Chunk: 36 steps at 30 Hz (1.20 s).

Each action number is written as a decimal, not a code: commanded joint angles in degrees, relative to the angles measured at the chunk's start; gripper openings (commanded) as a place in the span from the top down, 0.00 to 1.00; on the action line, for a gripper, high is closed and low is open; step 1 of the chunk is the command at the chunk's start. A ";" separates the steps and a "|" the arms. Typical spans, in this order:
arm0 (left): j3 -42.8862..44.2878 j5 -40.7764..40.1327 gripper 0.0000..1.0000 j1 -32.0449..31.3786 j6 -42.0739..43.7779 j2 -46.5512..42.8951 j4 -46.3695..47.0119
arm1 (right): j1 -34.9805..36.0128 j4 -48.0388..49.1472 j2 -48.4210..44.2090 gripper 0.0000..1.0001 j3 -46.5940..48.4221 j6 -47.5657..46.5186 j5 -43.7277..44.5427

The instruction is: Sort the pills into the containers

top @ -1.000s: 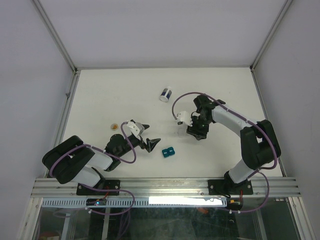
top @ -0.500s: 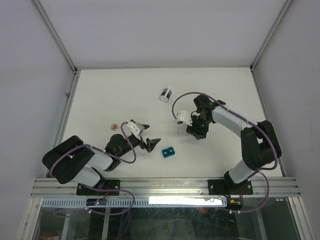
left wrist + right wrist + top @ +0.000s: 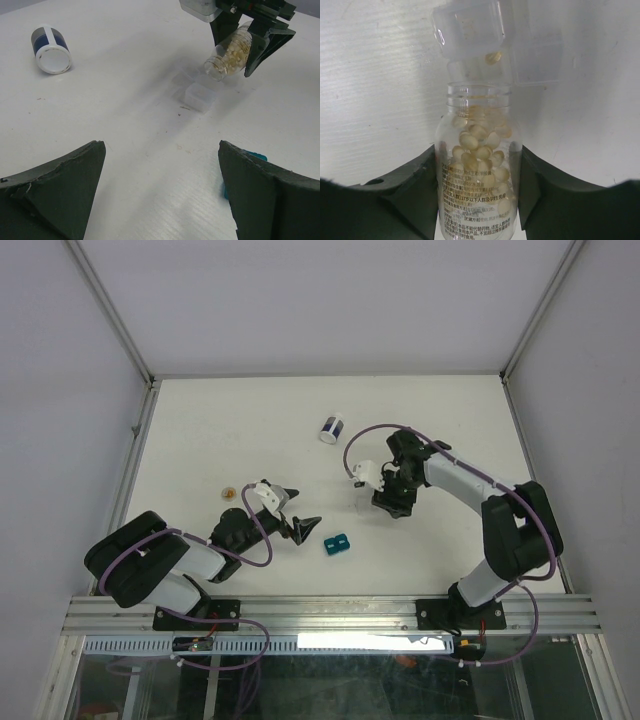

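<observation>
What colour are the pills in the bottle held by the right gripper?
Pale yellowish-cream pills, in a clear bottle; right wrist view shows it best.

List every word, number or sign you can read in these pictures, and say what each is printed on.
Clear plastic pill bottle in the right tool: lines of dark Chinese print, too small and blurred to quote.
White jar with dark-blue band: no text visible.
Nothing else bears writing.
</observation>
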 commanded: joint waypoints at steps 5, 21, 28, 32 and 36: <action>0.56 1.27 0.01 0.07 1.35 -0.02 3.03 | 0.02 2.10 -2.27 1.00 0.02 0.89 1.47; 1.32 1.50 0.01 0.14 1.44 0.16 2.10 | 0.06 0.32 -0.85 1.00 1.39 1.13 0.15; 1.36 1.54 0.01 0.14 1.48 0.00 1.63 | 0.22 -3.63 0.00 1.00 3.68 1.67 -2.99; 1.32 1.60 0.01 0.18 1.49 0.27 2.06 | 0.01 -1.00 -0.12 1.00 2.11 1.29 0.58; 1.26 1.53 0.01 0.14 1.44 0.21 2.12 | 0.40 4.45 -2.79 1.00 -1.59 0.91 2.75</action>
